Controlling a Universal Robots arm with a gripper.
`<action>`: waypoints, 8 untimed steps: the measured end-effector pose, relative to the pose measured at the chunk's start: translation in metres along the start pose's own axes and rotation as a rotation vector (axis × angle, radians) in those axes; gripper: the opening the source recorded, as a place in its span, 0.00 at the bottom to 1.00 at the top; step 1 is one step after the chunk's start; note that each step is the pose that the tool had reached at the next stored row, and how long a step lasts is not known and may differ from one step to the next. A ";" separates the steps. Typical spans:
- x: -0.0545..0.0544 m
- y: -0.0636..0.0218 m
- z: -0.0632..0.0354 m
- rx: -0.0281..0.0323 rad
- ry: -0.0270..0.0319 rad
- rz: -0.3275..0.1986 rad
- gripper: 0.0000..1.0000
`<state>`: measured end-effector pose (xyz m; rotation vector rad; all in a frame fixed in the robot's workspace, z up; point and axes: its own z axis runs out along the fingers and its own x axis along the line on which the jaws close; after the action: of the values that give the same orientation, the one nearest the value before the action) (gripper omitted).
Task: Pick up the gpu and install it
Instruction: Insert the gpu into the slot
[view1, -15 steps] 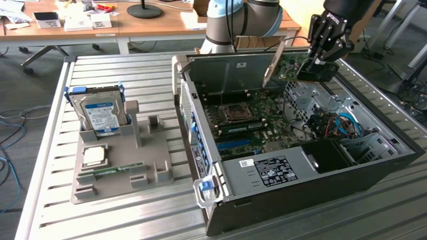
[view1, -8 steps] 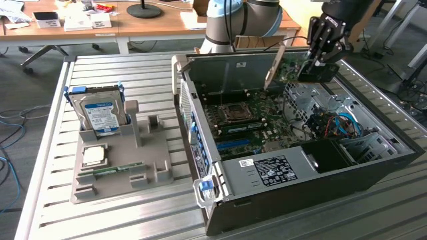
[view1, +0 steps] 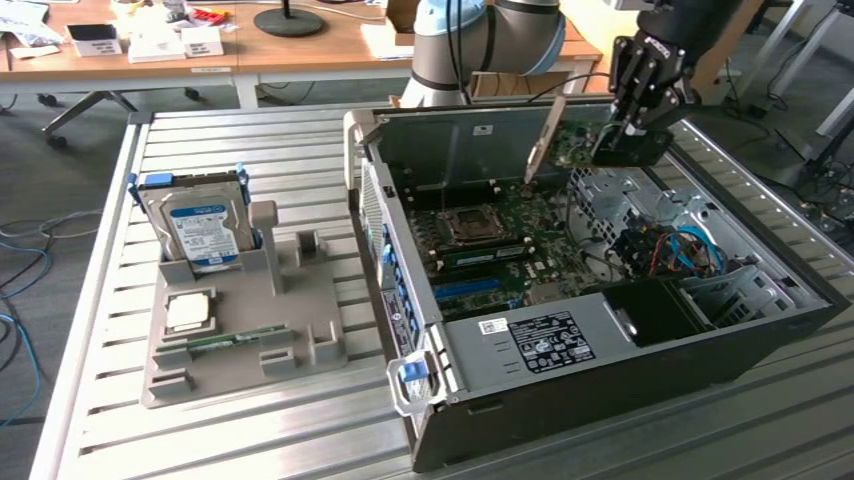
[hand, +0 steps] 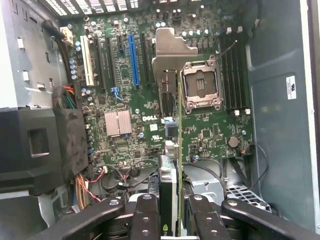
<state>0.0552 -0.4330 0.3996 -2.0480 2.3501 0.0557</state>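
Observation:
The gpu hangs over the open computer case, its silver end bracket pointing down toward the motherboard. My gripper is shut on the card's black cooler end. In the wrist view the gpu appears edge-on between my black fingers, with its bracket out in front. My gripper holds it above the motherboard, between the blue slot and the processor socket. The card is clear of the board.
On the slatted table, a grey fixture at the exterior view's left holds a silver hard drive, a processor chip and a narrow memory stick. Bundled cables and a silver-grey power supply lie inside the case.

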 end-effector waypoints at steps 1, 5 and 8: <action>0.000 0.0002 0.0002 0.0001 -0.0011 -0.006 0.27; 0.000 0.0013 0.0016 -0.0008 -0.0063 -0.032 0.27; 0.002 0.0058 0.0036 -0.0011 -0.0062 -0.040 0.27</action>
<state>0.0492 -0.4336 0.3960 -2.0911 2.3053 0.0624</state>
